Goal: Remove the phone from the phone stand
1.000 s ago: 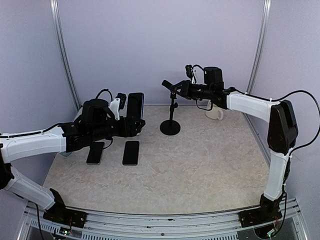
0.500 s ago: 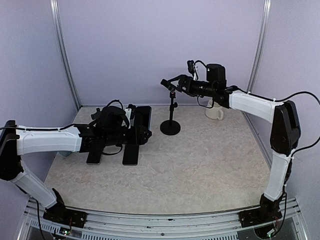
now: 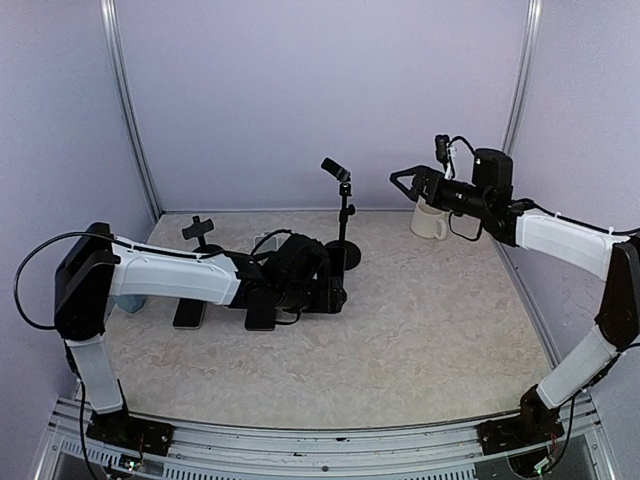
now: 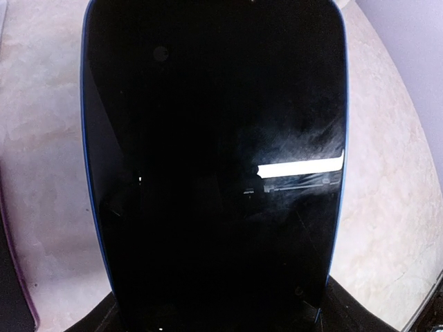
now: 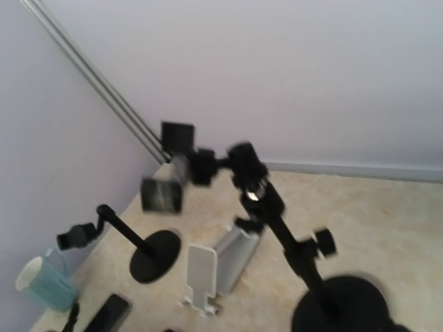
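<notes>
Phone (image 4: pixel 214 166): glossy black glass face, smooth, mirrors a bright light strip, faint smudgy haze. Thin blue rim, plastic or coated metal, can't tell which.
Phone stand (image 3: pixel 344 215): matt black, rod looks like metal, round base dull.
Table (image 3: pixel 430 330) under phone stand: beige marble-look top, mottled, matt, smooth.
Mug (image 3: pixel 428 222) right of phone stand: white, glossy, ceramic look.
Flat phone (image 3: pixel 188 316) left of phone stand: dark face, slight gloss.
Arm shell (image 3: pixel 170 278): smooth white plastic, soft sheen; joints matt black.
Wall (image 3: pixel 300 90) behind phone stand: matt lavender, smooth.
Corner post (image 3: pixel 127 100): silvery metal.
</notes>
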Tool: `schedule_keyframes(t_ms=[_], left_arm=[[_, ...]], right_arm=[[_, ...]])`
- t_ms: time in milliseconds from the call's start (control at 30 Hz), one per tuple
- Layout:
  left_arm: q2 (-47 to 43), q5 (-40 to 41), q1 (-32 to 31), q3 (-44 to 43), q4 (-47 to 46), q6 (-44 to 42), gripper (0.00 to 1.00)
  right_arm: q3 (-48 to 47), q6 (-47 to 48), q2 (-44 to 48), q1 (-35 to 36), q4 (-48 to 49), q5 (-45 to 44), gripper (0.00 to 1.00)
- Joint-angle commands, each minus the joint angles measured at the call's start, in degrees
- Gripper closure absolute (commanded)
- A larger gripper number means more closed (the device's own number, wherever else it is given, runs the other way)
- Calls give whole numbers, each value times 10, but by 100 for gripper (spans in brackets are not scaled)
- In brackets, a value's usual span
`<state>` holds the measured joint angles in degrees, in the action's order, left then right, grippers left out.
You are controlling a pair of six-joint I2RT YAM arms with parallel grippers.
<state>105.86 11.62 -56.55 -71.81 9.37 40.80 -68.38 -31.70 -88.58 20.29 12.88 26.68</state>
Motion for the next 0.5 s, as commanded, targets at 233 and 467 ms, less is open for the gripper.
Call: schedule_keyframes(t_ms=[233,467], left_arm=[[130,24,-15,-123,50,58,71],[190,55,-15,-192,114,79,66]], right_arm=[[153,23,136,-16,43,-23,0],[191,7,155,-19,63,-5,0]])
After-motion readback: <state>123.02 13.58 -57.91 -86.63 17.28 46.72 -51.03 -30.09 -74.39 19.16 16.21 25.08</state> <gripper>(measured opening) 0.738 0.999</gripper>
